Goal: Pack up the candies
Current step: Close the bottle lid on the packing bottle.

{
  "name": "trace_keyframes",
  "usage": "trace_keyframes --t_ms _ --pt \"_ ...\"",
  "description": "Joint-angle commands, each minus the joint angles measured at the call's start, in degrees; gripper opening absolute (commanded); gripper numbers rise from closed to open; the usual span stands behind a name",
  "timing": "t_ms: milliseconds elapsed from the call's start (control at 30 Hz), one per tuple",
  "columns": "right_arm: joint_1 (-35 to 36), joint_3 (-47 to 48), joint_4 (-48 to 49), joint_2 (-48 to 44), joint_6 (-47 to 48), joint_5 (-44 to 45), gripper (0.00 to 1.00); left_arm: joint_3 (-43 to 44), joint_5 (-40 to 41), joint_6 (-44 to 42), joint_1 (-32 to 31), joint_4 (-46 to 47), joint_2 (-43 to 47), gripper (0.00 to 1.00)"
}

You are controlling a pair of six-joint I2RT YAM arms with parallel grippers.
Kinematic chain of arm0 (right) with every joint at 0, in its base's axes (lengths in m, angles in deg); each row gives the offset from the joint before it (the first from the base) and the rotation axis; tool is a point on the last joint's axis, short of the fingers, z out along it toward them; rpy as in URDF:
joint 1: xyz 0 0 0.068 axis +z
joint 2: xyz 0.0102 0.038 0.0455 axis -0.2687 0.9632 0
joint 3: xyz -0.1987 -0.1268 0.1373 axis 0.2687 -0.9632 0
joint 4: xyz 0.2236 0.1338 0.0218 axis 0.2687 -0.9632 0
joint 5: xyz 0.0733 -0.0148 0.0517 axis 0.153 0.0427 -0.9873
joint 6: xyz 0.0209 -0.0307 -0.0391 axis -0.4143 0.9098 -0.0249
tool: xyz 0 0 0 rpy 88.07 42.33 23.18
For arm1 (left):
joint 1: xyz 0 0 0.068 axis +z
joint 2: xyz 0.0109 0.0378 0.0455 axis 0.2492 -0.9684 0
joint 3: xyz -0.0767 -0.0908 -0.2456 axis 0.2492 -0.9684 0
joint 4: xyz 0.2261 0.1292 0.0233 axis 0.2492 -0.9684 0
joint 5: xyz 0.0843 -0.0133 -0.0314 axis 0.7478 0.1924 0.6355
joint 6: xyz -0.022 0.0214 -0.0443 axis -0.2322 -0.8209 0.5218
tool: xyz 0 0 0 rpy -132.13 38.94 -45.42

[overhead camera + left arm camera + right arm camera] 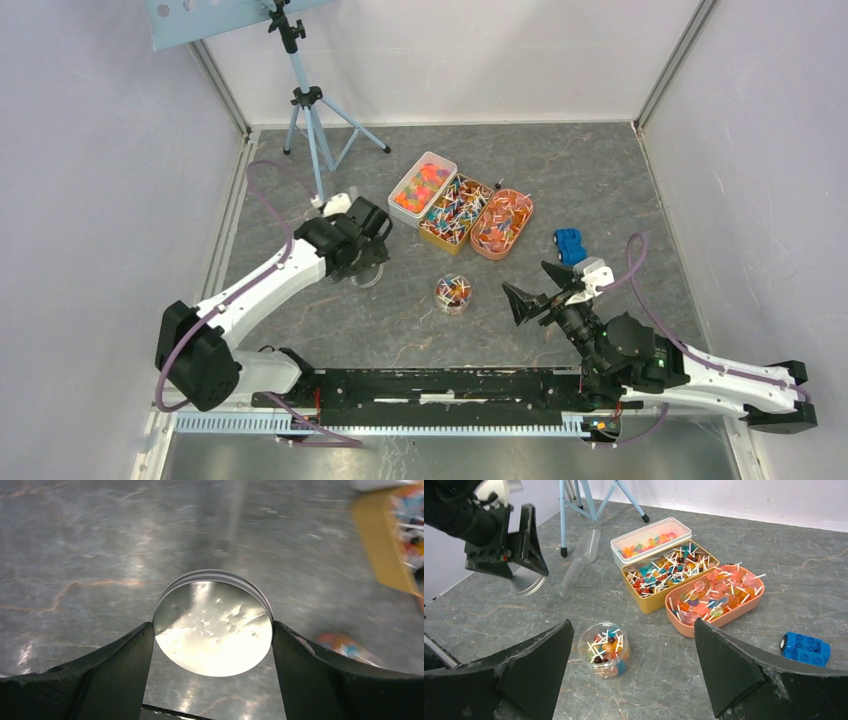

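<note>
Top external view: the candies (455,210) sat in three open containers lined up side by side mid-table, long axes parallel, running near-left to far-right. White rectangular tin (644,530), leftmost: unwrapped orange, red and pink sweets. Gold rectangular tin (655,601), middle: multicoloured pieces with white ends, jumbled, pointing every way, no common axis. Salmon oval tray (724,619), rightmost: translucent round sweets on white sticks, also lying in all directions. Small clear round jar (585,655) stood upright nearer the arms, apart from the row, with mixed candies inside. Left gripper (212,626) was clamped on a round silvery lid (212,647), both fingers touching its edge, left of the jar. Right gripper (634,622) was spread wide, released, hovering near the jar. Blue toy car (805,649) sat just right of the tray.
</note>
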Motion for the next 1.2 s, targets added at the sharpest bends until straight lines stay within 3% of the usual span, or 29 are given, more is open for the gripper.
trace_keyframes --t_ms 0,233,600,1167 --pt "0.3 -0.6 0.7 0.7 -1.6 0.0 0.98 7.5 1.8 -5.8 -5.4 -1.2 0.3 0.66" --pt "0.3 -0.4 -1.1 2.5 -4.0 -0.5 0.98 17.7 -4.0 -10.8 -14.9 -1.3 -8.5 0.66" --pt "0.3 2.8 -5.6 3.9 -5.9 -0.3 0.98 36.8 -5.7 -13.9 -27.0 -9.7 -25.9 0.66" --pt "0.3 0.4 -6.9 -1.9 -7.6 0.5 0.98 40.7 -4.8 -14.6 -28.8 -12.0 -33.6 0.69"
